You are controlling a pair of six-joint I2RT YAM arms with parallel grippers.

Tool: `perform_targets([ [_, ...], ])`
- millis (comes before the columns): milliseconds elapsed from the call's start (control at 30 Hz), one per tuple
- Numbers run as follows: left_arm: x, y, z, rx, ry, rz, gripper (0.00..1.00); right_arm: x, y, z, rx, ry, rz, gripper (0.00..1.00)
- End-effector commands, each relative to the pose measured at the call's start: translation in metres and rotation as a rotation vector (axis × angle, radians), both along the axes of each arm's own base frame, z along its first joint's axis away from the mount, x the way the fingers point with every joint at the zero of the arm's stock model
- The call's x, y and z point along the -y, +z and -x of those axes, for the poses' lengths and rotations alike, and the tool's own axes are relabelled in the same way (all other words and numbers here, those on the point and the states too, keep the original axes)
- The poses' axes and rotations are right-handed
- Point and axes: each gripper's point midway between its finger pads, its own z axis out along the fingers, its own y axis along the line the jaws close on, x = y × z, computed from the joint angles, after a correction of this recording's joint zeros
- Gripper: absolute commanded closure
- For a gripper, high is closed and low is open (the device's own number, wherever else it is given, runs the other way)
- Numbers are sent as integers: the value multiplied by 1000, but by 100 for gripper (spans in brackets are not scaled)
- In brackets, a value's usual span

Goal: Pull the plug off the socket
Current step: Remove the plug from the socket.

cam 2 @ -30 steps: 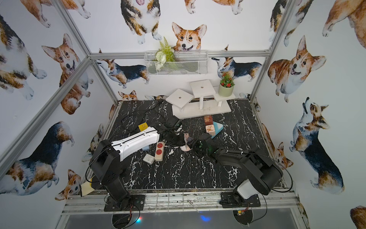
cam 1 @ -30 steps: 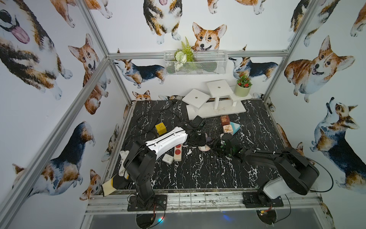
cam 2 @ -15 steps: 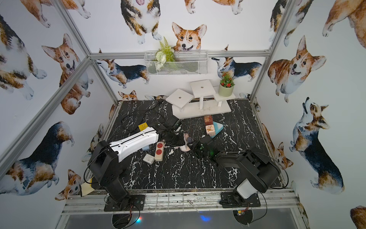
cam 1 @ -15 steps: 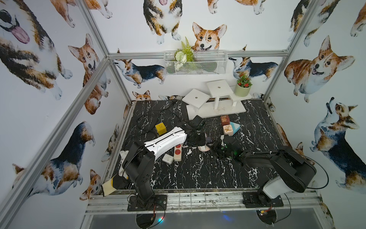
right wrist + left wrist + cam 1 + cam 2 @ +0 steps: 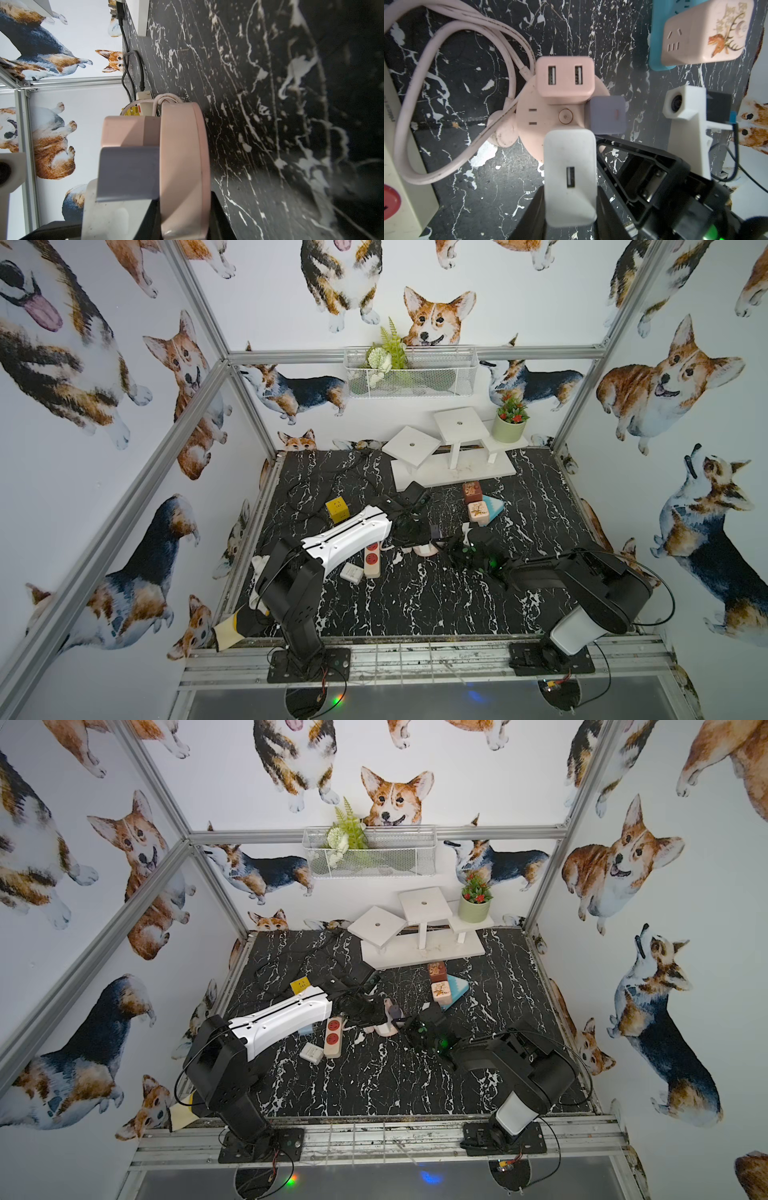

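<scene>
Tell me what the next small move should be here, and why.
Probably the left gripper should pull the white plug straight off the pink socket. It is already shut on the plug, which sits in the socket, and the right gripper is clamped on the socket's rim, so the socket should stay put.

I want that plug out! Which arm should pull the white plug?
Left. The left tool grips the white plug on both sides. The right tool pinches the pink socket at its rim, so it can probably steady it.
</scene>
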Motion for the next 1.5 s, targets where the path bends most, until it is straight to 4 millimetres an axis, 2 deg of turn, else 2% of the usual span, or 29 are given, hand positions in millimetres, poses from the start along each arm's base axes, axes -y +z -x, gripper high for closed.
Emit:
perform_targets([
  [0,25,17,7,-25,-46,124,100,1,5,2,13,4,18,99],
  [400,20,28,-8,-19,93,185,100,35,-32,27,-100,-2,237,100],
  [533,13,23,-3,2,-8,16,100,44,-42,36,-131,-7,268,100],
  [600,9,21,3,13,-96,-116,100,49,-43,38,-136,-10,290,100],
  [667,11,20,6,26,-132,-155,100,51,-43,38,-135,-15,300,100],
  [767,13,20,2,0,-18,-36,100,52,-43,38,-137,-22,303,100],
  [833,10,25,-4,2,81,65,100,50,-41,37,-131,-14,301,100],
  [900,3,30,-6,19,114,82,100,47,-39,36,-126,2,303,100],
  [1000,0,34,-10,44,110,81,100,47,-39,37,-128,10,309,100],
  [1067,2,47,-11,88,99,114,100,48,-40,37,-133,9,312,100],
  [1167,5,45,-7,108,42,60,100,49,-41,38,-137,9,318,100],
  [1200,7,36,-3,92,0,5,100,49,-42,39,-139,9,322,100],
  [1300,10,28,5,94,-106,-102,100,50,-40,38,-139,8,325,100],
  [1367,12,28,7,87,-92,-85,100,47,-38,37,-128,17,321,100],
  [1467,15,38,3,107,-45,-35,100,44,-32,35,-114,31,318,100],
])
